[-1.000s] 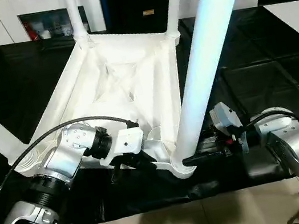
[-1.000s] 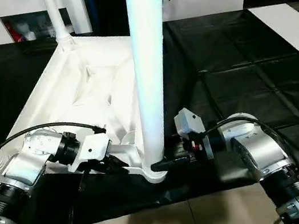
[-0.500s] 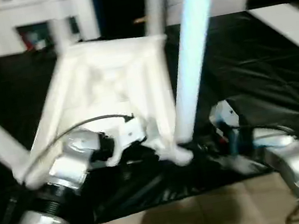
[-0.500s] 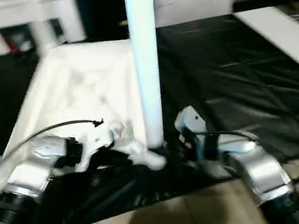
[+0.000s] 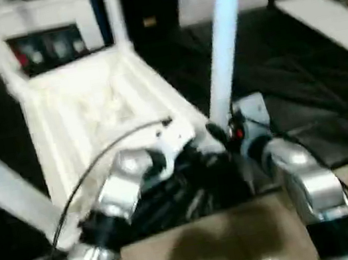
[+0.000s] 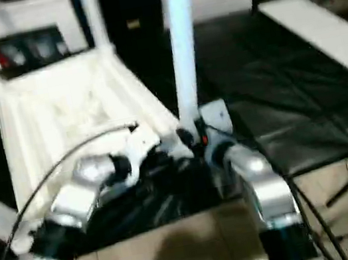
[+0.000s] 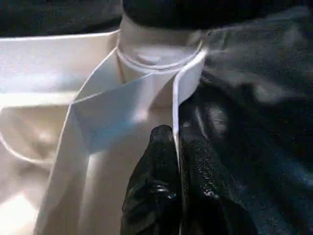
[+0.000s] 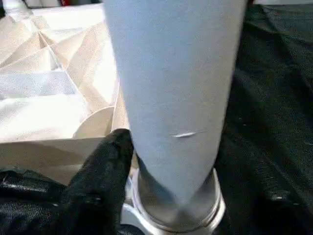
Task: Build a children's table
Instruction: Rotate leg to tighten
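The white plastic tabletop (image 5: 96, 110) is laid upside down on the black-covered work table (image 5: 299, 74), its ribbed underside turned upward. A long white tapered leg (image 5: 222, 40) is seated upright in the round corner socket (image 8: 176, 205) at the tabletop's near corner (the corner closest to the work table's front edge), where a raised collar is seen around its base. Two further legs (image 5: 114, 12) are stood in the far corner sockets, toward the work table's back, and a fourth leg (image 5: 6, 190) is seen slanting outward from the remaining near corner.
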Robot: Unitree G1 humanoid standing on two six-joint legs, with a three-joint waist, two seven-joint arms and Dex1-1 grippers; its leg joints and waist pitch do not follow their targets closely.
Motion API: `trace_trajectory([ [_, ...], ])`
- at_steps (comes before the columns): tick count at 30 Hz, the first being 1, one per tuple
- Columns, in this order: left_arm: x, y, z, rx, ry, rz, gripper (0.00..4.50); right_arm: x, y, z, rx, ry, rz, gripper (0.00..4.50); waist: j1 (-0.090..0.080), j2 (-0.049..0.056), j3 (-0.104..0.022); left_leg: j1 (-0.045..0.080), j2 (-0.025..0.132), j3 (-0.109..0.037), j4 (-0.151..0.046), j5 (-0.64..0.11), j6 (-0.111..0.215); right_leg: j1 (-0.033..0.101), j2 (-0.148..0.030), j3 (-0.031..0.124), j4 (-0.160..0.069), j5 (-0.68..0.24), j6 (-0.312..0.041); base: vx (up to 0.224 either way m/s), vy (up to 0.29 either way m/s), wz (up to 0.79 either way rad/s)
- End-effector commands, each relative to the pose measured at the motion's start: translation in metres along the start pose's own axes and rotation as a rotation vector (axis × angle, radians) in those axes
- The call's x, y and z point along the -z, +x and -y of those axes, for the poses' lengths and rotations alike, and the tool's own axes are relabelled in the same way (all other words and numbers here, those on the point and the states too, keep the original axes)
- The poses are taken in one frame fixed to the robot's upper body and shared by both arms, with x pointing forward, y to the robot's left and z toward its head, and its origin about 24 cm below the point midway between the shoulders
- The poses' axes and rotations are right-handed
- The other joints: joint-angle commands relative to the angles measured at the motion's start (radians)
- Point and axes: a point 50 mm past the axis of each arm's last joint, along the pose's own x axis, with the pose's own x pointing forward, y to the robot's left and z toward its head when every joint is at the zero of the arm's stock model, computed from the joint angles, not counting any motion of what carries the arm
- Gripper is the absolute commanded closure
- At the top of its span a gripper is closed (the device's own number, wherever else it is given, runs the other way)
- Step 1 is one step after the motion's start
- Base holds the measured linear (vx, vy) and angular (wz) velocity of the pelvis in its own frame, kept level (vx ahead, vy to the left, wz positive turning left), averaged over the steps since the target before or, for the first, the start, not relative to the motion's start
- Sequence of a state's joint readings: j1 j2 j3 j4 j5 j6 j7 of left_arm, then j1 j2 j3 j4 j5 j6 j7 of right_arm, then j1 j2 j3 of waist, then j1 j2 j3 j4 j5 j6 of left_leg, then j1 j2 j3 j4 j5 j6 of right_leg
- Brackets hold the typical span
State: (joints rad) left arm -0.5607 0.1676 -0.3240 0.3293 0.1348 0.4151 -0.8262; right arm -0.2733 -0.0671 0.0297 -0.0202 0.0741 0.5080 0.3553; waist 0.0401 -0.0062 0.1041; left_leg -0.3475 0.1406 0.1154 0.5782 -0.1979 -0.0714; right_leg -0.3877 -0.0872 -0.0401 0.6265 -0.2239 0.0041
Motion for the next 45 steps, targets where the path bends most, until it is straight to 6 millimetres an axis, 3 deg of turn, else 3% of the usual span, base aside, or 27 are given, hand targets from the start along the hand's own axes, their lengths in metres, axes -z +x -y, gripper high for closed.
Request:
trace_trajectory([
  [1,0.000,0.008,0.011,0.060,0.018,0.007,4.50,0.019,0.005,-0.031,-0.202,0.049,-0.081,1.54,-0.004,-0.005,-0.045,0.003,0.065,-0.006,-0.075,-0.083,0.051,0.033,-0.037,0.042,-0.083,-0.119,-0.187,-0.013,-0.045,0.23],
  [2,0.006,0.001,0.008,0.076,0.041,-0.007,4.50,0.018,0.001,-0.022,-0.197,0.035,-0.060,1.45,-0.014,-0.003,-0.036,-0.015,0.067,-0.003,-0.088,-0.221,0.052,0.040,-0.048,0.041,-0.100,-0.235,-0.225,0.000,0.000,0.00],
  [3,0.006,0.001,0.008,0.076,0.041,-0.007,4.50,0.018,0.001,-0.022,-0.197,0.035,-0.060,1.40,-0.014,-0.003,-0.036,-0.015,0.067,-0.003,-0.088,-0.221,0.052,0.040,-0.048,0.041,-0.100,-0.235,-0.225,0.000,0.000,0.00],
  [4,0.013,-0.008,0.004,0.099,0.062,-0.026,4.50,0.015,-0.005,-0.010,-0.198,0.012,-0.034,1.34,-0.012,-0.003,-0.042,-0.013,0.072,0.001,-0.089,-0.251,0.047,0.039,-0.058,0.044,-0.110,-0.287,-0.214,0.000,0.000,0.00],
  [5,0.015,-0.011,0.003,0.106,0.070,-0.032,4.50,0.014,-0.007,-0.006,-0.199,0.003,-0.027,1.09,-0.013,-0.003,-0.040,-0.015,0.073,0.008,-0.088,-0.239,0.048,0.036,-0.056,0.047,-0.111,-0.276,-0.210,0.000,0.000,0.00],
  [7,0.018,-0.016,0.001,0.123,0.084,-0.040,4.50,0.011,-0.011,-0.001,-0.225,-0.021,-0.011,1.02,-0.011,-0.007,-0.042,-0.017,0.074,0.010,-0.087,-0.213,0.050,0.039,-0.055,0.048,-0.109,-0.249,-0.210,0.000,0.000,0.00],
  [9,0.024,-0.026,-0.001,0.193,0.136,-0.043,4.50,0.006,-0.020,0.012,-0.291,-0.079,0.014,0.82,-0.006,-0.010,-0.055,-0.022,0.071,0.022,-0.073,-0.078,0.089,0.048,-0.052,0.046,-0.090,-0.057,-0.232,0.000,0.000,0.00],
  [12,0.028,-0.035,-0.003,0.262,0.217,-0.063,4.50,0.000,-0.028,0.022,-0.381,-0.139,0.024,0.62,-0.004,-0.007,-0.063,-0.021,0.072,0.031,-0.060,0.015,0.130,0.046,-0.045,0.043,-0.069,0.128,-0.274,0.000,0.000,0.00],
  [14,0.030,-0.039,-0.004,0.313,0.243,-0.063,4.50,-0.002,-0.031,0.026,-0.437,-0.159,0.020,0.51,-0.005,-0.010,-0.063,-0.023,0.073,0.033,-0.056,0.041,0.166,0.047,-0.047,0.040,-0.062,0.195,-0.305,0.000,0.000,0.00],
  [19,0.030,-0.047,-0.004,0.431,0.272,-0.062,4.50,-0.005,-0.039,0.030,-0.606,-0.214,-0.020,0.51,0.000,-0.011,-0.059,-0.015,0.081,0.036,-0.056,-0.002,0.178,0.044,-0.052,0.040,-0.065,0.115,-0.332,0.000,0.000,0.00],
  [20,0.030,-0.048,-0.005,0.453,0.285,-0.070,4.50,-0.006,-0.040,0.030,-0.639,-0.226,-0.024,0.51,-0.001,-0.016,-0.058,-0.016,0.081,0.037,-0.058,-0.012,0.175,0.044,-0.053,0.040,-0.067,0.093,-0.331,0.000,0.000,0.00],
  [23,0.032,-0.051,-0.005,0.517,0.327,-0.093,4.50,-0.006,-0.042,0.031,-0.739,-0.252,-0.042,0.51,0.005,-0.015,-0.058,-0.013,0.083,0.037,-0.058,-0.044,0.164,0.042,-0.056,0.040,-0.072,0.032,-0.324,0.000,0.000,0.00],
  [26,0.032,-0.053,-0.005,0.584,0.364,-0.108,4.50,-0.005,-0.043,0.031,-0.834,-0.285,-0.071,0.51,0.011,-0.016,-0.059,-0.011,0.085,0.040,-0.058,-0.041,0.162,0.041,-0.056,0.041,-0.068,0.039,-0.326,0.000,0.000,0.00],
  [28,0.030,-0.053,-0.005,0.620,0.388,-0.114,4.50,-0.005,-0.042,0.031,-0.881,-0.298,-0.085,0.86,0.013,-0.018,-0.060,-0.012,0.085,0.041,-0.056,-0.031,0.164,0.041,-0.056,0.040,-0.066,0.051,-0.330,0.000,0.000,0.00],
  [32,0.027,-0.050,-0.002,0.665,0.413,-0.117,4.50,-0.006,-0.036,0.027,-0.932,-0.303,-0.087,0.90,0.021,-0.018,-0.064,-0.010,0.088,0.042,-0.053,-0.001,0.173,0.039,-0.055,0.038,-0.058,0.093,-0.346,0.000,0.000,0.00],
  [35,0.026,-0.047,0.000,0.682,0.423,-0.112,4.50,-0.007,-0.033,0.025,-0.961,-0.302,-0.083,1.28,0.027,-0.019,-0.066,-0.010,0.089,0.043,-0.050,0.019,0.183,0.039,-0.056,0.038,-0.055,0.116,-0.353,0.000,0.000,0.00],
  [45,0.027,-0.045,0.001,0.706,0.437,-0.111,4.50,-0.005,-0.031,0.020,-1.055,-0.290,-0.095,2.15,0.042,-0.023,-0.066,-0.010,0.089,0.046,-0.049,0.010,0.178,0.037,-0.056,0.038,-0.055,0.091,-0.345,0.000,0.000,0.00],
])
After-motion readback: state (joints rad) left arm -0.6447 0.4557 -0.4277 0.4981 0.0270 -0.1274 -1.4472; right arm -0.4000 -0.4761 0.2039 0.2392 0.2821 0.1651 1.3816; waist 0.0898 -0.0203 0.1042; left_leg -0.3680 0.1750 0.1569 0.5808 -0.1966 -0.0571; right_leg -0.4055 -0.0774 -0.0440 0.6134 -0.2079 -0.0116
